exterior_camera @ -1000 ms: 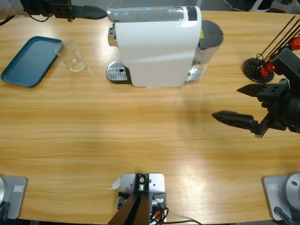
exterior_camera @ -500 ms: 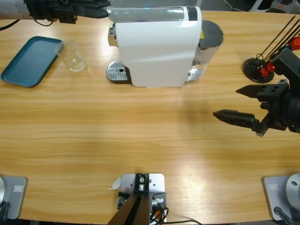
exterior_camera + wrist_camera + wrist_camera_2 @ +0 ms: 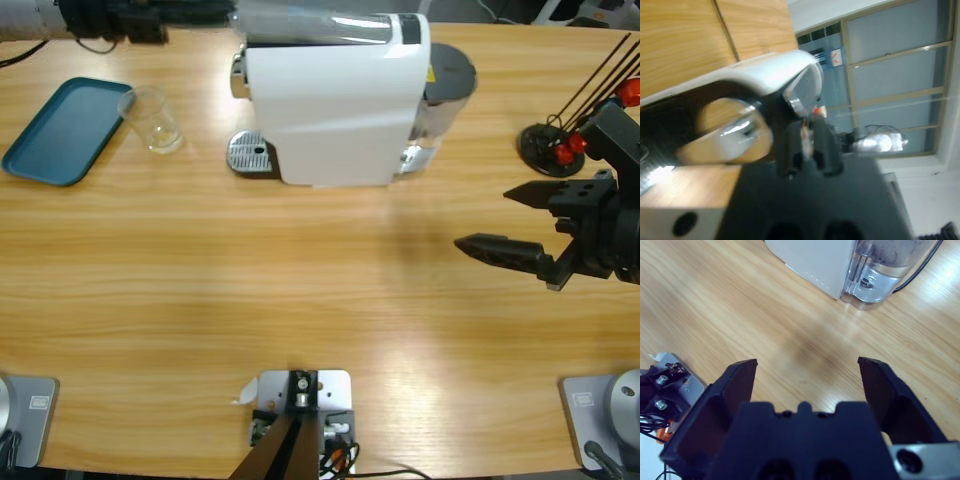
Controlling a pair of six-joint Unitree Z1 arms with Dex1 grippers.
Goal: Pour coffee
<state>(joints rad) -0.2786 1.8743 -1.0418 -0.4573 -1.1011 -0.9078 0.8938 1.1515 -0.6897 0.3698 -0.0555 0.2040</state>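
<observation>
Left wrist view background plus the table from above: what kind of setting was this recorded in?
Probably a lab or office room set up as a test bench. A long wooden table carries a white coffee machine, a clear glass and a teal tray, and the left wrist view shows large glazed panels behind.

A blue tray (image 3: 62, 130) lies at the table's (image 3: 300, 290) left end, a black capsule stand (image 3: 548, 148) at its right.

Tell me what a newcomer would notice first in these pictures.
The big white coffee machine at the table's far middle dominates. The left gripper is at its silver top lever, jaws shut on it in the wrist view. To the side, the right gripper hovers open over bare wood; a clear glass stands beside a blue tray.
</observation>
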